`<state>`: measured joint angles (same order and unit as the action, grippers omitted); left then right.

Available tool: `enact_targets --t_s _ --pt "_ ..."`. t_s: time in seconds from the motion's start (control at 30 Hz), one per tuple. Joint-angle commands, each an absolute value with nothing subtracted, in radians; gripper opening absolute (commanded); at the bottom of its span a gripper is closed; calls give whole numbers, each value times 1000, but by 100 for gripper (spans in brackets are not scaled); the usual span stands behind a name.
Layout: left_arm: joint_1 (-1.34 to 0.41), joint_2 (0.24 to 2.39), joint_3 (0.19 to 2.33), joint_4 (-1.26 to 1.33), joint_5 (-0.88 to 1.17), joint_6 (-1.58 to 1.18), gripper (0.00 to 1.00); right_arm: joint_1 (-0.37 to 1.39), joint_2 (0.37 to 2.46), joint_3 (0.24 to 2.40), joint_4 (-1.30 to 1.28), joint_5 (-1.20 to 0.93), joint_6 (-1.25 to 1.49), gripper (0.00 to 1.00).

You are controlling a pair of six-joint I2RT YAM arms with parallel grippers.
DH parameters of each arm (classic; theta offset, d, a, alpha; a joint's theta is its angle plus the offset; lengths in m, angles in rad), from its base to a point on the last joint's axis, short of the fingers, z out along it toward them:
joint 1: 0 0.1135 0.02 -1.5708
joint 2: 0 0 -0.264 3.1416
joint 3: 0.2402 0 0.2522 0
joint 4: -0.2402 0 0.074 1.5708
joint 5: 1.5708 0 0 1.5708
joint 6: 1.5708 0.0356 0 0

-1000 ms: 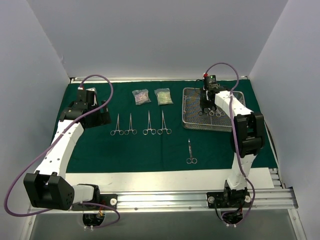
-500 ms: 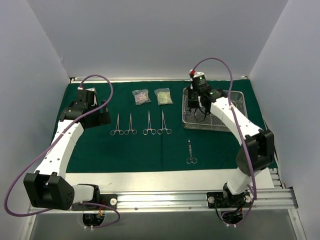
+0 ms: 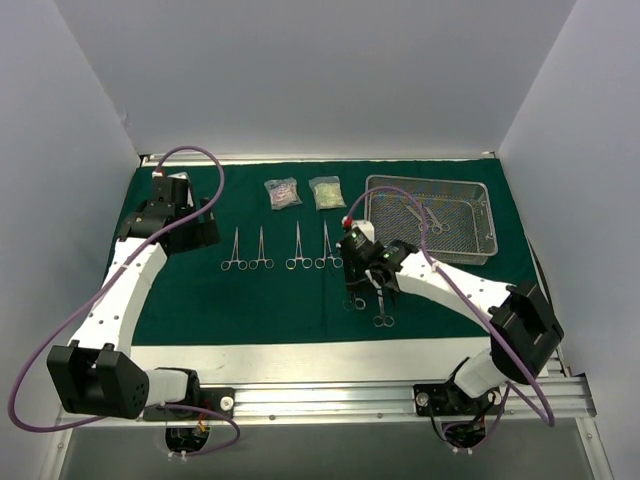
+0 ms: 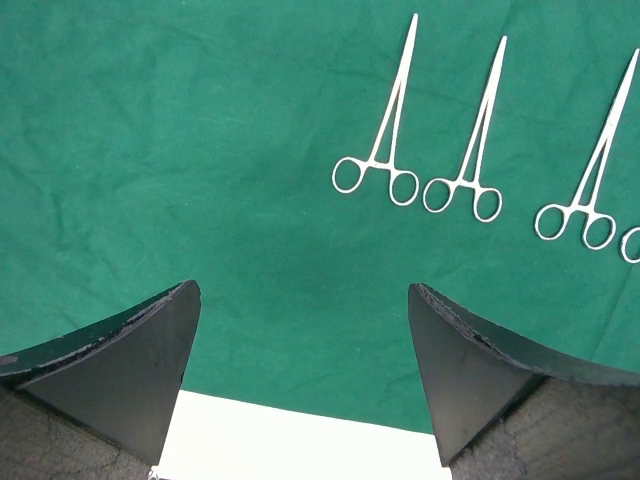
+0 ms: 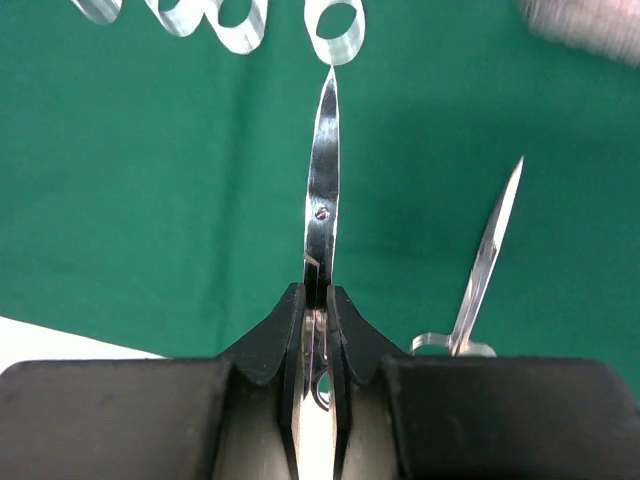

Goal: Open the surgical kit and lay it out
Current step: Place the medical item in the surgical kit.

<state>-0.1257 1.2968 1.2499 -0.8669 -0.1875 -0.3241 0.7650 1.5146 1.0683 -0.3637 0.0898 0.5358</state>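
The dark green cloth (image 3: pixel 200 290) lies spread flat. The silver wire-mesh tray (image 3: pixel 430 178) stands at its back right with a few instruments (image 3: pixel 433 220) inside. Two clear packets (image 3: pixel 283 193) (image 3: pixel 327 192) lie at the back middle. Several scissor-handled instruments (image 3: pixel 261 250) lie in a row below them. My right gripper (image 3: pixel 360 288) is shut on steel scissors (image 5: pixel 322 200) low over the cloth, just left of another pair of scissors (image 3: pixel 383 308) (image 5: pixel 485 265). My left gripper (image 3: pixel 205 228) (image 4: pixel 305 290) is open and empty over the cloth's left part, left of the row (image 4: pixel 385 130).
A bare white strip of table (image 3: pixel 300 358) runs along the cloth's front edge, with the metal rail (image 3: pixel 400 395) nearer still. White walls close in the left, back and right sides. The ring handles of the row (image 5: pixel 335 30) lie just ahead of the held scissors' tip.
My right gripper has come from the tray to the front middle of the cloth, carrying scissors, and is now beside the lying scissors. The left arm has not moved.
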Motion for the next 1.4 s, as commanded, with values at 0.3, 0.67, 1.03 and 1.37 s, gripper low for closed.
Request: enact_targets --t_s 0.3,0.67,1.03,1.37 --pt "-132 1335 1312 -844 -198 -350 94 828 1471 876 -301 160 727 0" --pt "-132 1335 1307 -844 -189 -353 94 825 1539 844 -232 193 690 0" --pt "-130 1324 1295 -838 -181 -353 94 824 1582 825 -195 195 669 0" --pt "-130 1319 1296 -839 -186 -350 94 813 1598 810 -195 195 673 0"
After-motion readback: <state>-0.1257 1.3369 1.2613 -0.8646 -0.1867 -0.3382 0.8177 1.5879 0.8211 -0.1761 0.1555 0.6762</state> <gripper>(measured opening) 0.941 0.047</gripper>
